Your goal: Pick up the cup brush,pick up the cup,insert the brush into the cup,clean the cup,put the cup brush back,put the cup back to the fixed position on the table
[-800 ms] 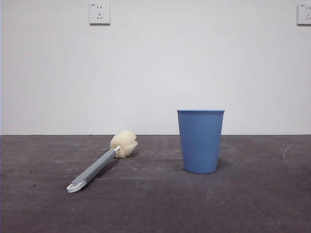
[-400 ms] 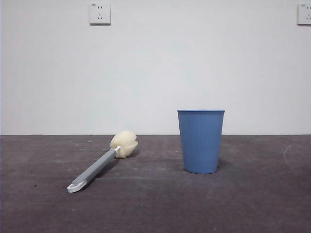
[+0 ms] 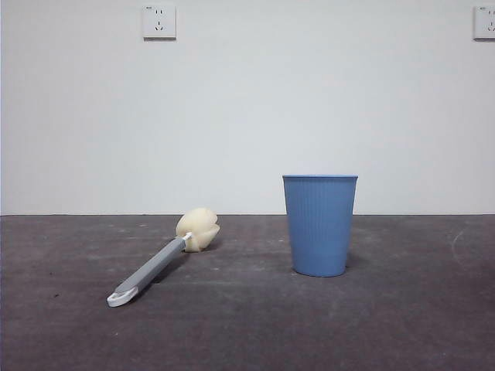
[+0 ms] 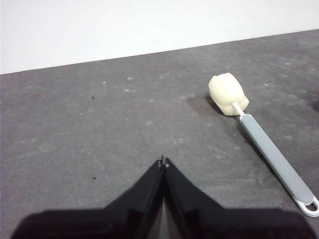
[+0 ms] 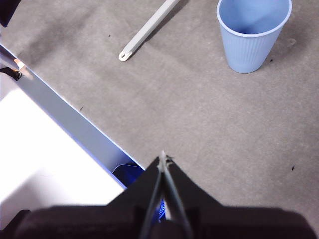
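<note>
Front view shows the cup brush (image 3: 158, 263) lying flat on the table (image 3: 247, 325), its cream sponge head (image 3: 197, 229) pointing away and its white loop nearest the camera, with the blue ribbed cup (image 3: 319, 224) standing upright well apart from it. Neither arm appears there. In the wrist views the left gripper (image 4: 163, 161) hangs over bare table near the brush with its jaws pressed together, and the right gripper (image 5: 163, 155), also closed, sits near the table edge, well away from the cup. The brush looks light, with a stiff, slim handle (image 4: 271, 154); mid-handle is likely the best hold, since the sponge would squash. The thin plastic cup probably flexes and tips easily, so a gentle grip on its wall seems wise.
</note>
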Available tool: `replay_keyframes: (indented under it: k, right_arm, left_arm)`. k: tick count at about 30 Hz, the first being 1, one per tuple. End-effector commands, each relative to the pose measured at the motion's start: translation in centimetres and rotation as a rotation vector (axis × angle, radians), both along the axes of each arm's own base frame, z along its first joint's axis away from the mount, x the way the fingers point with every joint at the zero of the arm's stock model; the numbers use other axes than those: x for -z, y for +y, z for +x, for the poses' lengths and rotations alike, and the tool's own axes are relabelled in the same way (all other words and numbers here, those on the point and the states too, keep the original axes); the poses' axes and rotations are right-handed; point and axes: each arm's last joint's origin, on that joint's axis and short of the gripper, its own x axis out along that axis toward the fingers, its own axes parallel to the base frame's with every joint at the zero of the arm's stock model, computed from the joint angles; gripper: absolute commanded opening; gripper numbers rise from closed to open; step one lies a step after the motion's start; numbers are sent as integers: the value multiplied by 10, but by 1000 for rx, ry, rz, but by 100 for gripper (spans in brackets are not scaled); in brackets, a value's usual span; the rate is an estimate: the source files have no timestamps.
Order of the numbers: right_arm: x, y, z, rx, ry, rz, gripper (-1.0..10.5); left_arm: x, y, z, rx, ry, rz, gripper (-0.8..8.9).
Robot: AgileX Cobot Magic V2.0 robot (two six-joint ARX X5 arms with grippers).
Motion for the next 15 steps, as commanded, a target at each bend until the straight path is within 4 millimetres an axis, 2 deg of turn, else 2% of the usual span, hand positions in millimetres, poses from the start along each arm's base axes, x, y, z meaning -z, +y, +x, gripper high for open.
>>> replay_keyframes:
  k: [1, 6, 9, 15]
  right_arm:
    - [-1, 0, 0, 7, 0, 5, 1]
    - [-3, -4, -4, 18, -38, 0, 1]
    - [-8, -11, -8, 59, -172, -47, 1]
    - [-40, -31, -24, 177, -516, 154, 1]
  left_arm:
    - [4, 0, 1, -5, 11, -9, -4]
    - [4, 0, 1, -5, 11, -9, -4]
    - [4, 0, 1, -5, 11, -9, -4]
    - [4, 0, 1, -5, 11, -9, -4]
